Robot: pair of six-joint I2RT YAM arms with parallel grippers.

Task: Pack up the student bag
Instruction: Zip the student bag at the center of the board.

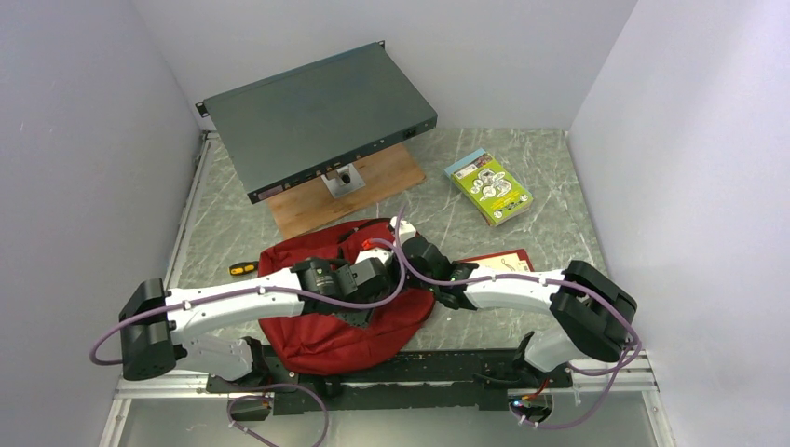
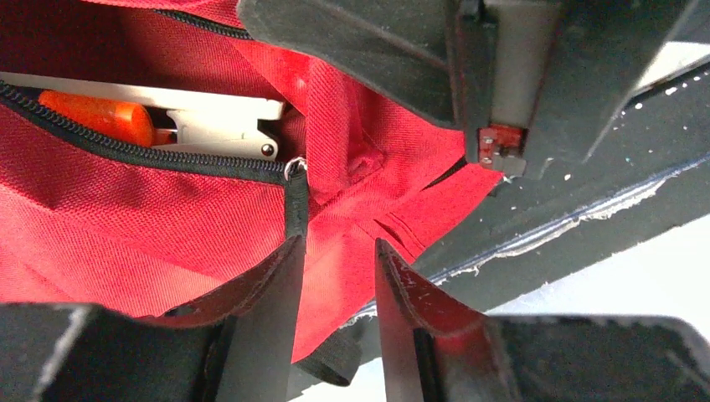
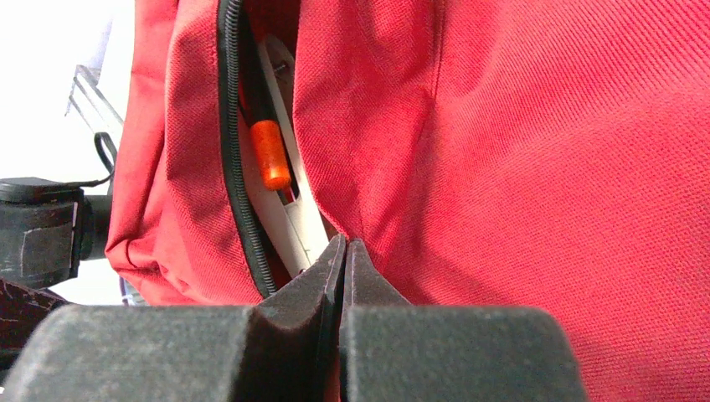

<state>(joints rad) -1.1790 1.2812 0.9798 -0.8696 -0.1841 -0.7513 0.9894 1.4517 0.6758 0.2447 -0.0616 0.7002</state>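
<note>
Plain walls of a pale, lilac-tinged white close in three sides: a back wall (image 1: pixel 503 56), a left wall (image 1: pixel 74 158) and a right wall (image 1: pixel 694 186). The table (image 1: pixel 550 186) has a grey-green marbled top, with a metal rail (image 1: pixel 189 205) down its left edge. The light is soft and even, with only faint shadows.

We're looking at a robot lab cell here: plain white walls (image 1: pixel 74 140) box in a grey marbled table (image 1: pixel 447 223). A left arm (image 1: pixel 233 303) and a right arm (image 1: pixel 512 289) are bolted to a black rail (image 1: pixel 419 368), with purple cables (image 1: pixel 102 345) looping. A metal rack unit (image 1: pixel 317 121) sits on a wooden board (image 1: pixel 373 182).
</note>
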